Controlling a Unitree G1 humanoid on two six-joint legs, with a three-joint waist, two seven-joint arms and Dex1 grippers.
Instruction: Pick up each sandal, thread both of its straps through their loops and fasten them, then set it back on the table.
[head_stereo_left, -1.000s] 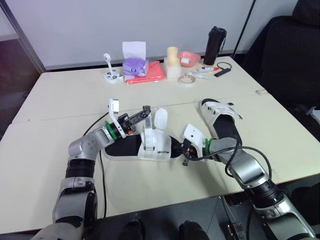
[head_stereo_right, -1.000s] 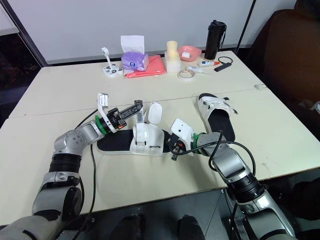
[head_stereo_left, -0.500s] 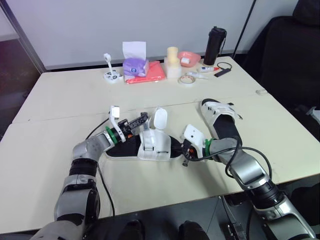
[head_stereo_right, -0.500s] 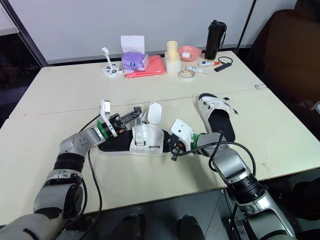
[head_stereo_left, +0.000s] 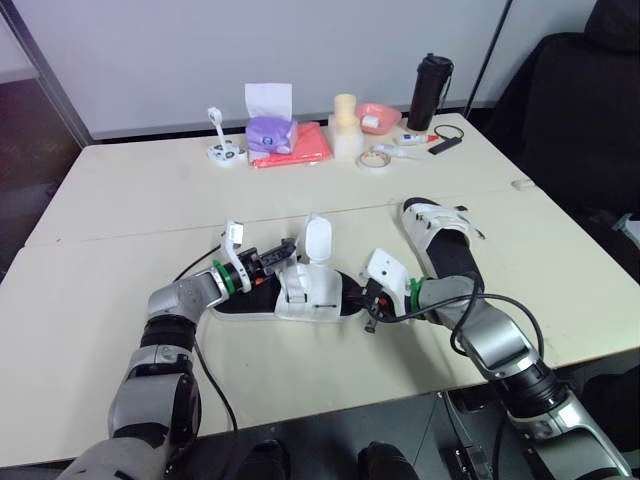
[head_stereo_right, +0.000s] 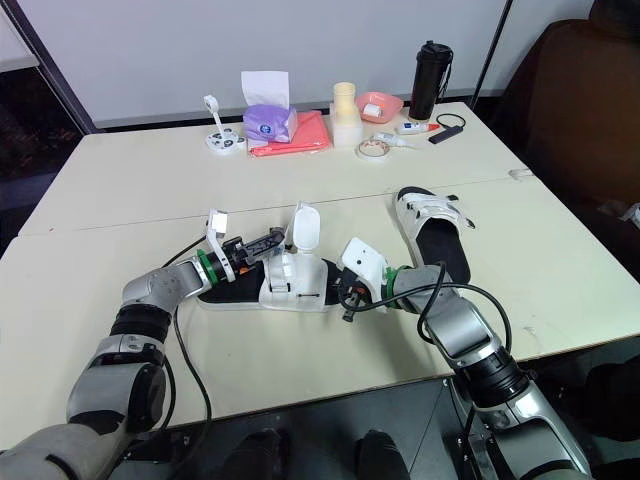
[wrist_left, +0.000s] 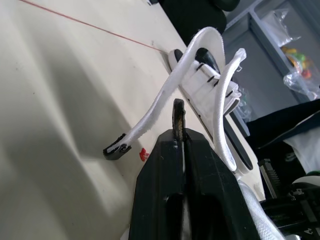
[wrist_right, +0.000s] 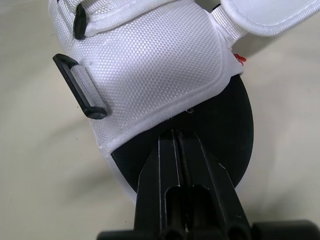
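The near sandal (head_stereo_left: 300, 296), black sole with a white upper, lies flat mid-table. One of its white straps (head_stereo_left: 317, 240) stands upright, unthreaded; in the left wrist view this strap (wrist_left: 165, 100) arcs just ahead of the fingers. My left gripper (head_stereo_left: 284, 252) is shut and low, with its tips beside the upper on the side away from my right arm. My right gripper (head_stereo_left: 367, 300) is shut at the sandal's right end, tips on the black sole (wrist_right: 225, 130) just below the white upper (wrist_right: 155, 65). A second sandal (head_stereo_left: 440, 245) lies to the right with its straps across it.
Along the far edge stand a purple tissue box (head_stereo_left: 268, 130), a red cloth (head_stereo_left: 300, 146), a stack of cups (head_stereo_left: 345, 125), a pink bowl (head_stereo_left: 377, 116), a tape roll (head_stereo_left: 374, 159) and a black bottle (head_stereo_left: 428, 92). A dark chair (head_stereo_left: 570, 110) stands to the right.
My left gripper has dropped from above the sandal down to the level of its upper, staying shut. The upright strap leans slightly differently. The right arm has not moved.
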